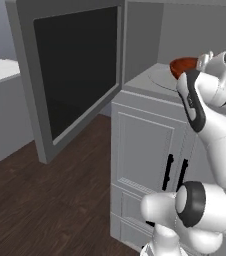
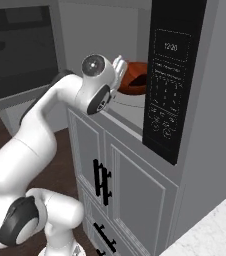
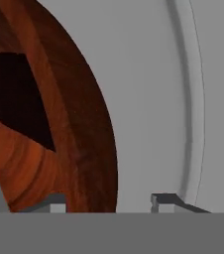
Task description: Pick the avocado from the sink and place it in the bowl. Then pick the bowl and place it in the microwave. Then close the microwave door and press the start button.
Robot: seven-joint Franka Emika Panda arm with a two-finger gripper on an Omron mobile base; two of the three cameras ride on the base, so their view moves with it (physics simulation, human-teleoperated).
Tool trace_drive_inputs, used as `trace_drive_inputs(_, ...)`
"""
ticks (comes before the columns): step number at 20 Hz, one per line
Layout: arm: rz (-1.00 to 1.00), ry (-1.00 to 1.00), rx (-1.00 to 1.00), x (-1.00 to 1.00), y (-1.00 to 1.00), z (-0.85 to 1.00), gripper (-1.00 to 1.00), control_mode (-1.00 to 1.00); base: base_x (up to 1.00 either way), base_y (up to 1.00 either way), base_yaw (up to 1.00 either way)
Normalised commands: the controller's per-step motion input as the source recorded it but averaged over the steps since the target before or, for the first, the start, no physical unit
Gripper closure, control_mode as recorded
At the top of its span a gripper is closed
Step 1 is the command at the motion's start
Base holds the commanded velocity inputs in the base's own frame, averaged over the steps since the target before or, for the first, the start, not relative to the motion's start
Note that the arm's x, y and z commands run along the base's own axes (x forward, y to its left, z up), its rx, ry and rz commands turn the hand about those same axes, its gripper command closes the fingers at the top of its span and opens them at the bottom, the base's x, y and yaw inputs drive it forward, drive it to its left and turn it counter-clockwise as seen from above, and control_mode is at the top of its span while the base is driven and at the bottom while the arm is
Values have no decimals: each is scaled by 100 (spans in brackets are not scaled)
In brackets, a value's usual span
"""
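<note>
The reddish-brown wooden bowl (image 3: pixel 69 124) rests on the light grey floor of the microwave (image 1: pixel 150 30), over the round turntable (image 3: pixel 196 99). A near-black shape inside the bowl is shadow. My gripper (image 3: pixel 109 202) reaches into the microwave with its fingertips (image 3: pixel 163 201) spread wide; it is open, and the bowl's rim runs between them. From the base views the bowl (image 2: pixel 134 77) (image 1: pixel 182 65) shows just past my wrist. The microwave door (image 1: pixel 77 70) stands swung open to the left. The sink is out of view.
The dark control panel (image 2: pixel 167 85) with its buttons sits to the right of the microwave opening. Grey cabinet doors with black handles (image 2: pixel 102 182) are below. The open door (image 2: pixel 15 55) juts out over the wooden floor (image 1: pixel 45 210).
</note>
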Motion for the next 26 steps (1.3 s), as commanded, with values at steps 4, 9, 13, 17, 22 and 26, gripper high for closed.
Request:
trace_drive_inputs(4, 0, -19, -3, -1, 27, 1, -100, -100, 0, 0, 0)
trace_drive_inputs(9, 1, -14, -2, -53, 38, 6, -100, -100, 0, 0, 0)
trace_drive_inputs(13, 9, -1, 0, -100, 41, 37, -100, -100, 0, 0, 0)
trace_drive_inputs(17, 12, 10, 0, -99, 36, 53, -100, -100, 0, 0, 0)
trace_drive_inputs(22, 14, 8, -1, -100, 47, 36, -100, -100, 0, 0, 0)
trace_drive_inputs(26, 6, 0, -6, -100, 69, 28, -100, -100, 0, 0, 0)
